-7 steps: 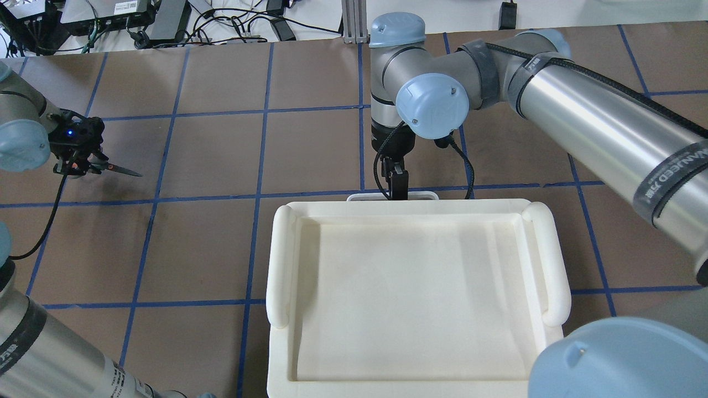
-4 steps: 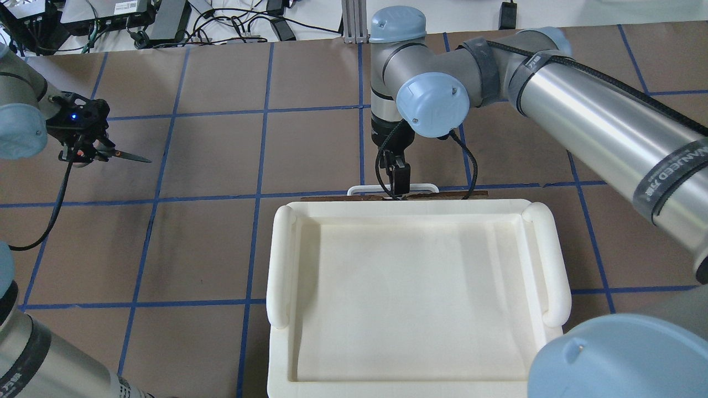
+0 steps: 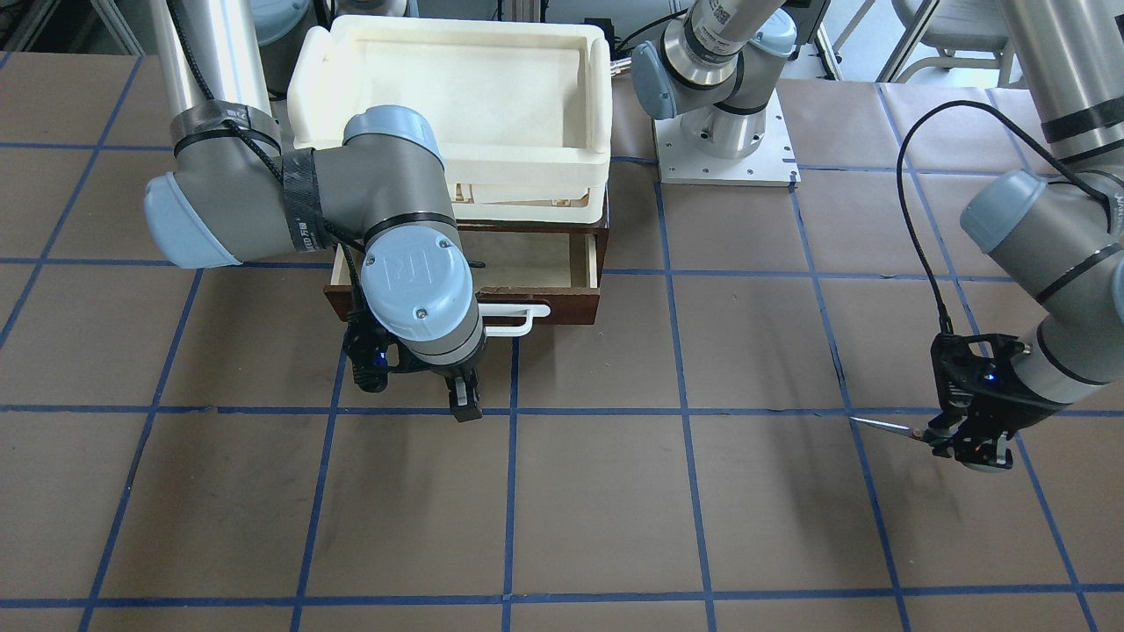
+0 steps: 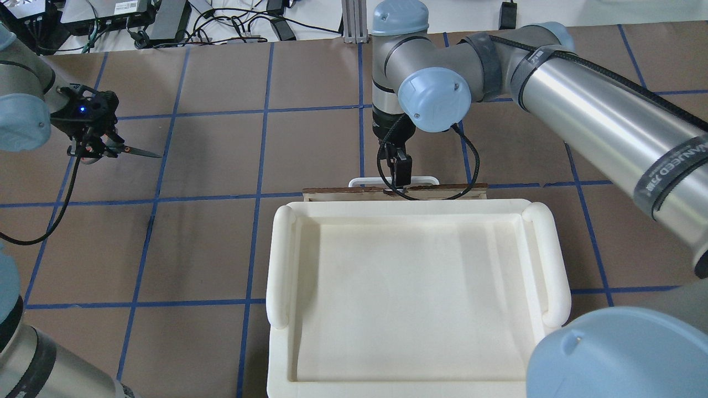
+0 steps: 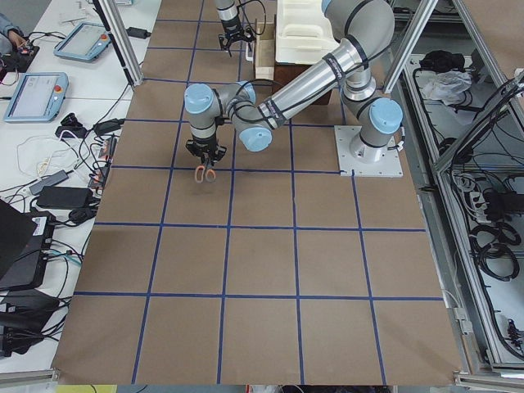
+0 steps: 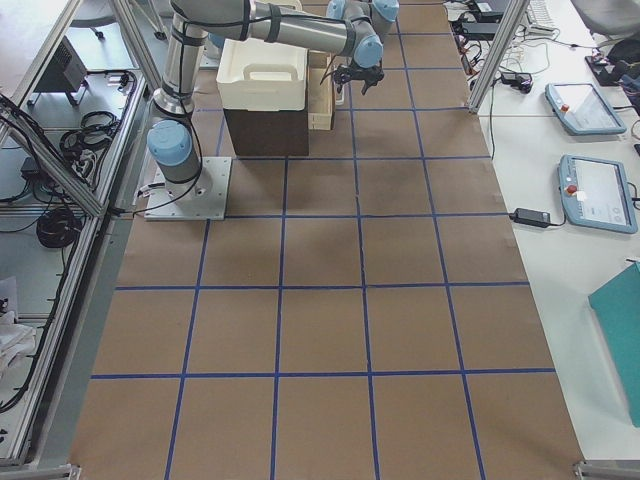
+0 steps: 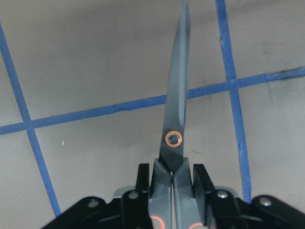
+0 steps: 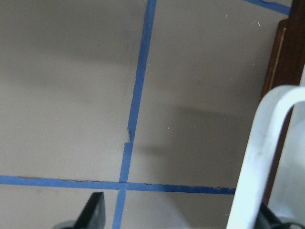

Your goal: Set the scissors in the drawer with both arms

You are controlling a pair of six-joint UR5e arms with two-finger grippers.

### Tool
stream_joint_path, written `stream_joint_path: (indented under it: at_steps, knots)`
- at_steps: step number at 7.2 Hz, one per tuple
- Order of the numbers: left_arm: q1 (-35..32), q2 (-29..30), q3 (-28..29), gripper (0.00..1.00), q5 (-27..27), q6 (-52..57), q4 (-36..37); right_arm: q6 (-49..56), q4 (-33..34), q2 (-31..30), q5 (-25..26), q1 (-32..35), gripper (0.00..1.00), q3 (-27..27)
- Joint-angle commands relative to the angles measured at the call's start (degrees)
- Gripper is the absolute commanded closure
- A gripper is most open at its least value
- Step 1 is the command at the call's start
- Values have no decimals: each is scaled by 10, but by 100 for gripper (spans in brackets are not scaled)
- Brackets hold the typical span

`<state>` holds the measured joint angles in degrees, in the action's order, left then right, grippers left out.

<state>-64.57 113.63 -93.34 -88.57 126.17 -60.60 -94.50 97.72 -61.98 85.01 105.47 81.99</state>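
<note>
Taped table (image 4: 221, 249); scissors (image 7: 175, 114) in left gripper (image 7: 172, 179)

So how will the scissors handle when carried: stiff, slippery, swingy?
The scissors look rigid, blades shut, so probably no flop. Pinched just behind the pivot by the left gripper, the long blades could swing. Likely light: slim.
</note>
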Motion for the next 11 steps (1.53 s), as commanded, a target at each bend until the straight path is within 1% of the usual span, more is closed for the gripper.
stream_joint_path:
  at_steps: [1, 3, 5, 8, 10, 11]
  knots:
    - [-7, -4, 0, 100, -1, -17, -10, 1, 1, 14, 0, -3, 0, -23]
    - [-50, -23, 0, 100, -8, -70, -18, 7, 1, 26, 0, -10, 0, -41]
    - [-75, -52, 0, 100, -12, -140, -69, 32, 5, 27, -1, -23, 0, -47]
    - [-133, -91, 0, 100, -13, -246, -141, 33, 8, 53, -1, -26, 0, -77]
    - [-158, -102, 0, 100, -32, -269, -149, 38, 8, 55, -2, -26, 0, -85]
    - [-172, -108, 0, 100, -33, -295, -156, 39, 8, 55, -2, -27, 0, -86]
